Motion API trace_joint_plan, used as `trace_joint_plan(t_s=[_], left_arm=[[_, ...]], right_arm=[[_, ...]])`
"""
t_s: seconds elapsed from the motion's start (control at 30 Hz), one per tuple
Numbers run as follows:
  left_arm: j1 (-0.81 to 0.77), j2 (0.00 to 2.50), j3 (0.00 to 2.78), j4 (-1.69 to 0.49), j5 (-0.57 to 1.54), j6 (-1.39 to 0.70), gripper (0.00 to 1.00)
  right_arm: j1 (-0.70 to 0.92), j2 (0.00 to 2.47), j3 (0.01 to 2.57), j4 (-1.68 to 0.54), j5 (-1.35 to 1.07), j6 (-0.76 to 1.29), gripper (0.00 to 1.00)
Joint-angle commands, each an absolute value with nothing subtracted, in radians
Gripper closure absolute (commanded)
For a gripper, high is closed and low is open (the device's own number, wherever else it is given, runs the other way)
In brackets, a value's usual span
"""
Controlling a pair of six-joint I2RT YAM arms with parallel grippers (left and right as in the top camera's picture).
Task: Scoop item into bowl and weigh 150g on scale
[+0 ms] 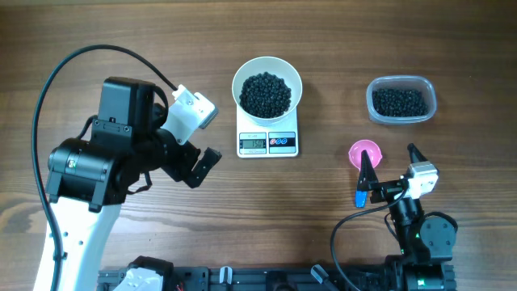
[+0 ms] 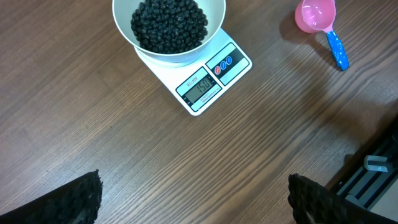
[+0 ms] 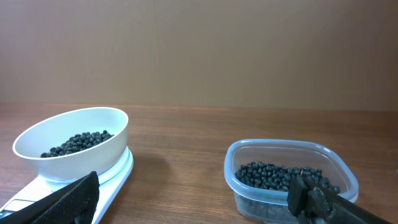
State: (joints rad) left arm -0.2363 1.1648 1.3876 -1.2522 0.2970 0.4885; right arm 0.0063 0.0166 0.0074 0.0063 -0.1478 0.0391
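Hovering nearest the robot's base, the left gripper and the right gripper both have their jaws spread wide with nothing between them, one finger of the right one crossing over the pink scoop that lies on the wooden table. Beyond them sits the white digital scale, its display seeming to read 150, carrying the white bowl filled with black beads. Farther right, well apart, a clear plastic tub holds more of them.
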Motion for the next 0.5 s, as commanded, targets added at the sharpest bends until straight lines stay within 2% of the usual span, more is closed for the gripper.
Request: trace_joint_plan(t_s=[0.0, 0.13, 0.23, 0.33, 0.47], left_arm=[[-0.237, 1.167, 1.405, -1.280, 0.302, 0.482, 0.00], [-0.237, 1.164, 1.405, -1.315, 0.270, 0.480, 0.00], [-0.237, 1.126, 1.405, -1.286, 0.256, 0.376, 0.00], [-0.237, 1.068, 1.404, -1.275, 0.250, 0.366, 0.00], [-0.237, 0.949, 1.317, -1.187, 0.219, 0.184, 0.00]], right_arm=[[0.014, 0.004, 0.005, 0.007, -0.127, 0.026, 0.00], [0.014, 0.004, 0.005, 0.007, -0.128, 0.027, 0.00], [0.014, 0.004, 0.005, 0.007, -0.127, 0.026, 0.00], [0.014, 0.004, 0.005, 0.007, -0.127, 0.027, 0.00], [0.014, 0.004, 0.005, 0.007, -0.127, 0.026, 0.00]])
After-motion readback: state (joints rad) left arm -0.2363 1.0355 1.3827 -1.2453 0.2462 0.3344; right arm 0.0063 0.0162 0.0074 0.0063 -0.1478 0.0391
